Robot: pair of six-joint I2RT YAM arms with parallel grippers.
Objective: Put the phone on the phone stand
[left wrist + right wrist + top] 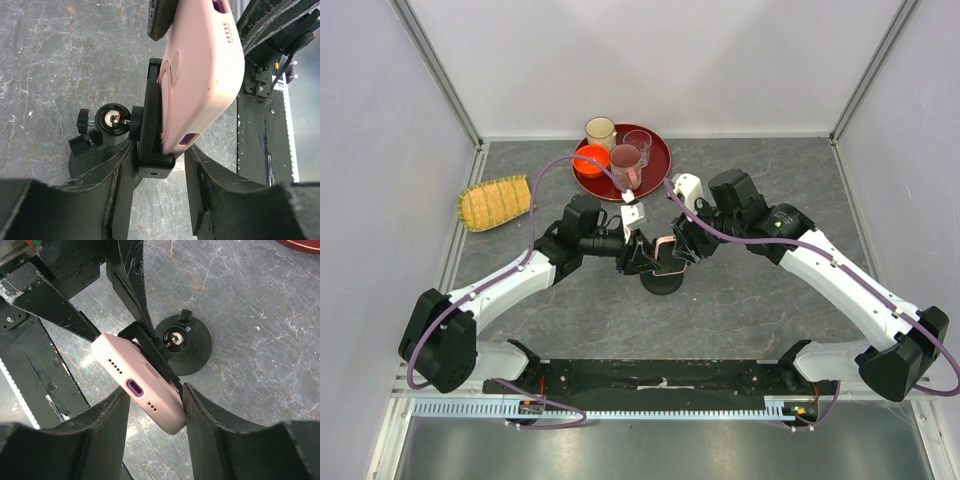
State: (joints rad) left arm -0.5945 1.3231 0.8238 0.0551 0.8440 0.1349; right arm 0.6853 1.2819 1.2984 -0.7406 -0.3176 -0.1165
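Note:
The phone point(665, 247), in a pale pink case, hangs just above the black phone stand point(662, 283) at the middle of the table. In the left wrist view the phone's point(200, 65) back lies against the stand's flat holder point(147, 115). My left gripper point(161, 150) straddles the holder and the phone's lower corner, one finger along the holder and the other at the corner; contact is unclear. In the right wrist view the phone's point(140, 385) port end sits slanted between my right gripper's point(155, 388) fingertips, which touch it on both sides, above the stand's round base point(192, 352).
A dark red tray point(660, 150) at the back holds an orange bowl point(591, 160), a cream cup point(600, 130), a pink mug and a clear glass point(626, 160). A yellow woven mat point(495, 203) lies at the back left. Both arms meet at the centre.

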